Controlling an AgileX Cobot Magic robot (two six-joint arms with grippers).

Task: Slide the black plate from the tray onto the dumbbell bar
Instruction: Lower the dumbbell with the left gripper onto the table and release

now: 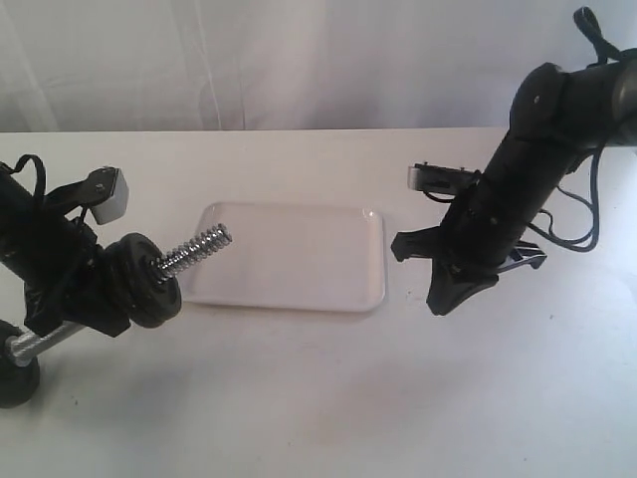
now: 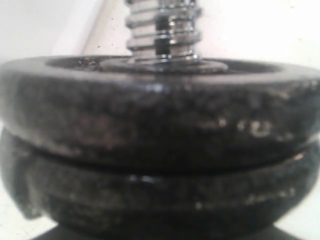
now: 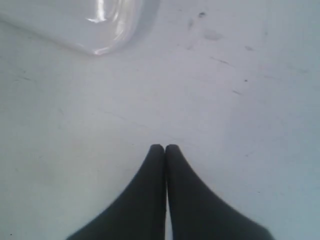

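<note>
The black plate (image 1: 151, 281) sits threaded on the dumbbell bar (image 1: 195, 250), which tilts up from the lower left toward the tray (image 1: 299, 274). The left wrist view shows two black discs stacked on the bar, an upper one (image 2: 160, 115) and a lower one (image 2: 160, 202), with the threaded chrome end (image 2: 162, 30) sticking out beyond them. My left gripper (image 1: 98, 302) is shut on the bar just behind the discs; its fingers are hidden in the left wrist view. My right gripper (image 1: 436, 305) hangs shut and empty to the right of the tray, its tips (image 3: 165, 148) pressed together above bare table.
The white tray holds nothing; one corner of it (image 3: 100, 25) shows in the right wrist view. Another black weight (image 1: 17, 374) sits at the bar's lower end by the table's left edge. A white curtain closes off the back.
</note>
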